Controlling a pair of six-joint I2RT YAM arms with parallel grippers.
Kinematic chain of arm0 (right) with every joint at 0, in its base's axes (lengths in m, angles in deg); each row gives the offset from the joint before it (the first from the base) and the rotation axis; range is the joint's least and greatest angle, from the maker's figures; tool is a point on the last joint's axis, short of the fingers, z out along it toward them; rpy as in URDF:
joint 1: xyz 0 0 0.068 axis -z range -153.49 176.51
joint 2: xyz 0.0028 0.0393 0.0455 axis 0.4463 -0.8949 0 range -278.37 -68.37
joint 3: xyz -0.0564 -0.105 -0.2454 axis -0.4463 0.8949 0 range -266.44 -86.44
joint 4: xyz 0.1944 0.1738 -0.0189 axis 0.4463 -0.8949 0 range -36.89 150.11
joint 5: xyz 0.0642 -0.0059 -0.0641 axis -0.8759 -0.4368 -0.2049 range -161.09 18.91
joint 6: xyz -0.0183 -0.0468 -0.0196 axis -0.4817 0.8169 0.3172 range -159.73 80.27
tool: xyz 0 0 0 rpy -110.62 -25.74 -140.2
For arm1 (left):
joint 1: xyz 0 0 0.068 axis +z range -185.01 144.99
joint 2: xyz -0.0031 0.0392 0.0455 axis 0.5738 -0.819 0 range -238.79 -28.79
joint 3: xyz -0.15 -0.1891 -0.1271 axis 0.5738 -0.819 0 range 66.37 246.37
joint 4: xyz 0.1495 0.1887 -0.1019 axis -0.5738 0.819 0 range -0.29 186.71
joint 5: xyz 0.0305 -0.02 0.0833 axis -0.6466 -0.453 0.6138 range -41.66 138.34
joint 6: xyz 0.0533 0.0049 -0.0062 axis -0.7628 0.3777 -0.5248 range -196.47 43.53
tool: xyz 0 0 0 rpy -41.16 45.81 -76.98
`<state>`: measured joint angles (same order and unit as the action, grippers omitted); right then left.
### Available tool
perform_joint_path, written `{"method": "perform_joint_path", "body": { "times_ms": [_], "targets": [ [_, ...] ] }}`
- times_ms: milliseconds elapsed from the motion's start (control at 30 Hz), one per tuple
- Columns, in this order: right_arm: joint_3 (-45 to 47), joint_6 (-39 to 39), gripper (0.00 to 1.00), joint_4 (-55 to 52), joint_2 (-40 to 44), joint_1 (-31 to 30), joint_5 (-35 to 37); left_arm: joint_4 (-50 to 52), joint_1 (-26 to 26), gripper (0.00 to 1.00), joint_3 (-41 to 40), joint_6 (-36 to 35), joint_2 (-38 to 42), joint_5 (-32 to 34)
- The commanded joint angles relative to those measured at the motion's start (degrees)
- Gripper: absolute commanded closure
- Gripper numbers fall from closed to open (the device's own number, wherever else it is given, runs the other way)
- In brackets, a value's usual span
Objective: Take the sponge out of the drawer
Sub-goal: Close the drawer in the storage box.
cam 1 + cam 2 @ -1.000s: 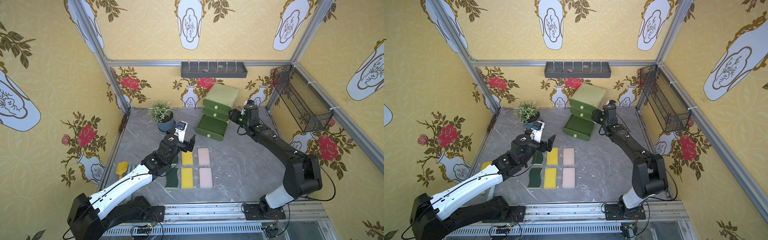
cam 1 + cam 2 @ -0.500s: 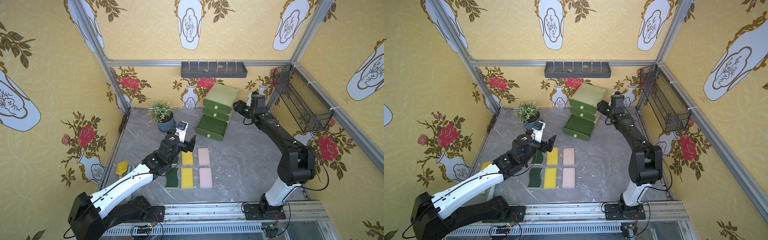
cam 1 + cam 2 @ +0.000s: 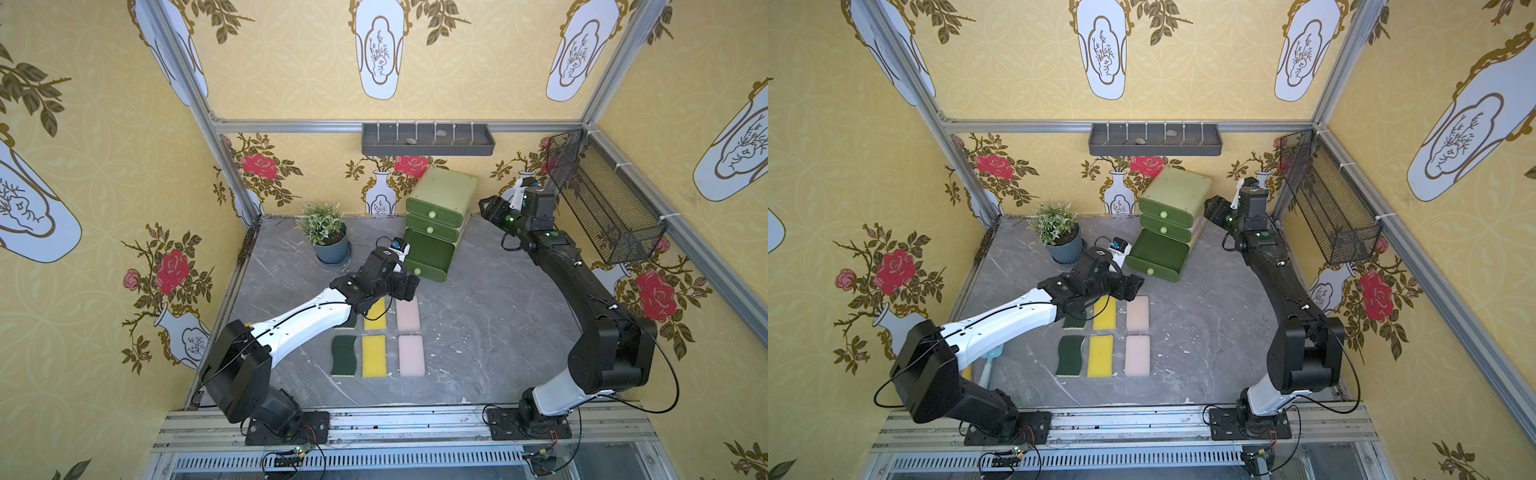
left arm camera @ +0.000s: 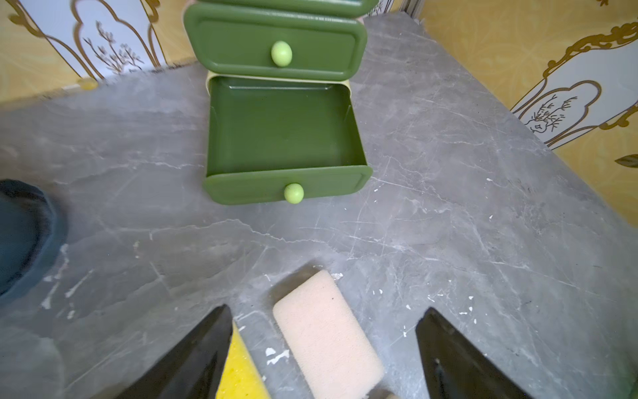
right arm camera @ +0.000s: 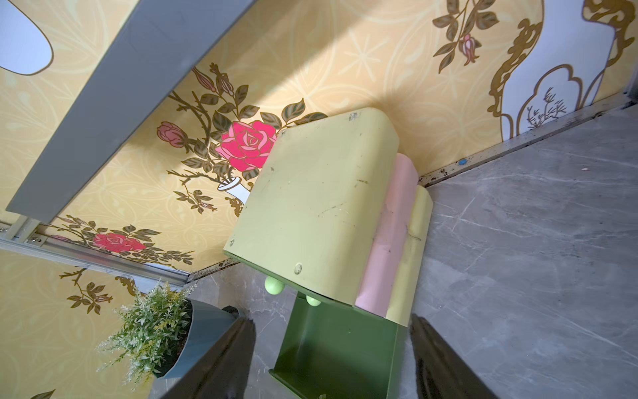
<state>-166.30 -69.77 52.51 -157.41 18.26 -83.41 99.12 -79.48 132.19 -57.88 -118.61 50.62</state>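
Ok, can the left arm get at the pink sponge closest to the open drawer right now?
Probably yes. The left gripper hangs open over that pink sponge, a finger on either side in the wrist view. Nothing lies on the sponge, though the yellow sponge sits close beside it.

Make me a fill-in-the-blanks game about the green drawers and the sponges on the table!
The bottom drawer of the green drawer unit is pulled ___. Inside, that drawer is ___. The sponges lying on the table number ___ in all. Each drawer front carries one round, pale green ___.
Missing words: open; empty; six; knob.
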Motion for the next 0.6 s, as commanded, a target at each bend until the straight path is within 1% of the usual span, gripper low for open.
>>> {"method": "perform_joint_path", "body": {
  "times_ms": [0, 233, 367, 567],
  "targets": [
    [1.04, -1.51, 0.26, 1.32, 1.85, 0.84, -1.88, 3.94, 0.79, 0.2, 3.24, 5.47, -4.31, -3.08],
    [1.24, -2.65, 0.26, 1.82, 4.44, 1.4, -3.84, 3.85, 3.8, 0.45, 6.34, 11.01, -11.95, -5.62],
    [1.45, -3.13, 0.25, 2.12, 5.28, 1.66, -4.58, 4.99, 4.47, 0.52, 9.45, 11.86, -15.87, -5.49],
    [1.48, -3.81, 0.25, 2.67, 5.69, 1.83, -5.92, 6.32, 5.81, 0.66, 14.93, 12.98, -22.13, -5.76]
  ]
}}
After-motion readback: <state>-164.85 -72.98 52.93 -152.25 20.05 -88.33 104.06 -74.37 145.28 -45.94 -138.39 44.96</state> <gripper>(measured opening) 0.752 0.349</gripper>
